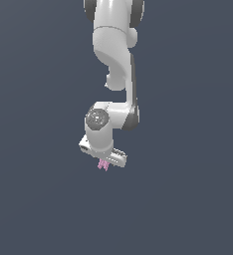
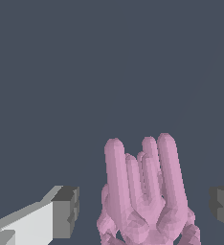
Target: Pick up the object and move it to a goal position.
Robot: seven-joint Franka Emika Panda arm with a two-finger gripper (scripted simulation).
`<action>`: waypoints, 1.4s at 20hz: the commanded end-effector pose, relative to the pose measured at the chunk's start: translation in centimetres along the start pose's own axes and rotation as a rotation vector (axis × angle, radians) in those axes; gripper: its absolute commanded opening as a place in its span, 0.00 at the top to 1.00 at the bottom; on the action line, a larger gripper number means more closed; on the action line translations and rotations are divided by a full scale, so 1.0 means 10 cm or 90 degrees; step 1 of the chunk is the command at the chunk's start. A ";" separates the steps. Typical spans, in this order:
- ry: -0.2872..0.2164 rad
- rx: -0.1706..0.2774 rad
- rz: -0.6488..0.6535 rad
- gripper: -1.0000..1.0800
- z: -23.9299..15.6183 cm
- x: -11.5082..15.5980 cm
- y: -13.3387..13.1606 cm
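The pincer (image 1: 104, 162) is seen open in the wrist view: its two dark pads (image 2: 66, 210) stand well apart on either side of the object (image 2: 145, 191), with clear gaps between each pad and the pink form, so nothing is gripped yet. In the exterior view the object (image 1: 103, 165) shows just under the pincer, at the end of the white arm (image 1: 116, 64).

The step in hand is judged to be the closing on the object. It is best done with the object kept midway between the pads, so that both meet it together and it is not pushed aside. A grip low on the lumpy base is advised, since the prongs offer rounded sides that may slip.

The object is a pink, irregular piece: several smooth, rounded prongs rise from a faceted, knobbly base. The pads are dark grey and blocky, on white fingers. The surface (image 1: 34, 209) is a flat, plain slate blue.
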State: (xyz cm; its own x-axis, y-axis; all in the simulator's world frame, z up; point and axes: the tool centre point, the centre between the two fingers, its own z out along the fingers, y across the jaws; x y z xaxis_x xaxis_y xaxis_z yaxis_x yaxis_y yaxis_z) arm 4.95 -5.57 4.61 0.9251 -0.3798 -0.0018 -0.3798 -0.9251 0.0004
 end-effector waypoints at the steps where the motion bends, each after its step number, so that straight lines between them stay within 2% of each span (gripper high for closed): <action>1: 0.001 0.000 0.000 0.04 0.07 0.01 0.00; 4: 0.001 0.000 0.000 0.04 0.08 0.02 0.00; 5: 0.001 0.000 0.000 1.00 0.08 0.02 0.00; 18: 0.001 0.000 0.000 1.00 0.07 0.04 0.01; 28: 0.001 0.000 0.000 1.00 0.05 0.34 0.29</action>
State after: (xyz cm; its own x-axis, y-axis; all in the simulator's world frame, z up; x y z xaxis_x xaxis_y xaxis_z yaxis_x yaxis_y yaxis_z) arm 6.61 -8.71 4.07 0.9251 -0.3798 -0.0002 -0.3798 -0.9251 -0.0002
